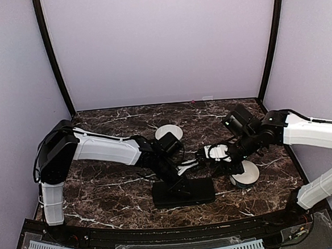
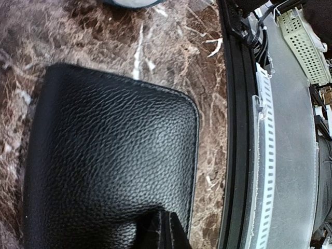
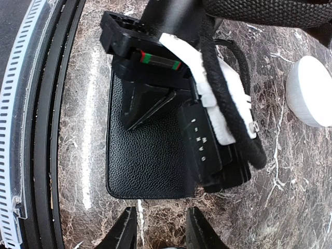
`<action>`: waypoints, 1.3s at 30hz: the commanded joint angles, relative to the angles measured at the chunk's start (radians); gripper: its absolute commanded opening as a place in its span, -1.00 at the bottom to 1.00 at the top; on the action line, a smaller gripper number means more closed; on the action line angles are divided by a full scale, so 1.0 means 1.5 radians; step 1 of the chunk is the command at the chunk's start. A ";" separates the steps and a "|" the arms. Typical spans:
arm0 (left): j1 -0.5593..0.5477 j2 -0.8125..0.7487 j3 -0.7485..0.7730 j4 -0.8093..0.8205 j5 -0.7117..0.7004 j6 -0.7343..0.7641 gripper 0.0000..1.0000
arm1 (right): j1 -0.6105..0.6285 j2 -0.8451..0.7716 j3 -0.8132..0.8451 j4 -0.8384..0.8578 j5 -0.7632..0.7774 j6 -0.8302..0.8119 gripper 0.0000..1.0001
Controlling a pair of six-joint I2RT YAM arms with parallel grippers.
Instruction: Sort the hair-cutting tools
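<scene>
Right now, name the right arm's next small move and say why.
Likely ease the right fingers onto the case's edge to open it: they stand open and empty just short of it, while the shut left fingers press the case down.

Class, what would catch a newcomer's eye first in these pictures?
A black case lies on the marble table near its front edge, with the shut left hand tip-down on it. The right hand hangs open near the case, empty, and a white bowl stands farther back.
</scene>
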 commanded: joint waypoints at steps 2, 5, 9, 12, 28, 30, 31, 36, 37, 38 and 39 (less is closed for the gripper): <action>-0.006 -0.009 0.030 -0.040 -0.004 0.020 -1.00 | 0.002 -0.009 -0.003 0.009 0.011 0.000 -0.34; -0.006 -0.011 0.037 -0.042 -0.013 0.022 -1.00 | 0.002 -0.007 -0.005 0.018 0.014 0.004 -0.33; -0.004 -0.020 0.048 -0.051 -0.035 0.028 -1.00 | 0.002 -0.005 -0.003 0.013 0.013 0.001 -0.33; 0.007 -0.044 0.047 -0.050 -0.060 0.032 -1.00 | 0.003 -0.001 -0.003 0.015 0.013 0.000 -0.32; 0.097 -0.060 0.033 -0.012 -0.178 -0.031 -0.78 | 0.113 0.073 -0.080 0.143 0.127 0.034 0.07; 0.097 -0.054 0.036 -0.013 -0.186 -0.034 -0.80 | 0.123 0.081 -0.081 0.148 0.129 0.040 0.10; 0.097 -0.053 0.035 -0.013 -0.188 -0.035 -0.80 | 0.127 0.082 -0.084 0.155 0.130 0.042 0.11; 0.097 -0.045 0.038 -0.014 -0.198 -0.040 -0.81 | 0.144 0.098 -0.080 0.184 0.161 0.066 0.14; 0.097 -0.042 0.038 -0.017 -0.200 -0.040 -0.81 | 0.147 0.103 -0.078 0.191 0.175 0.069 0.15; 0.097 -0.040 0.041 -0.018 -0.200 -0.039 -0.81 | 0.149 0.109 -0.076 0.195 0.181 0.069 0.17; 0.097 -0.039 0.042 -0.018 -0.199 -0.041 -0.82 | 0.154 0.115 -0.075 0.199 0.189 0.071 0.18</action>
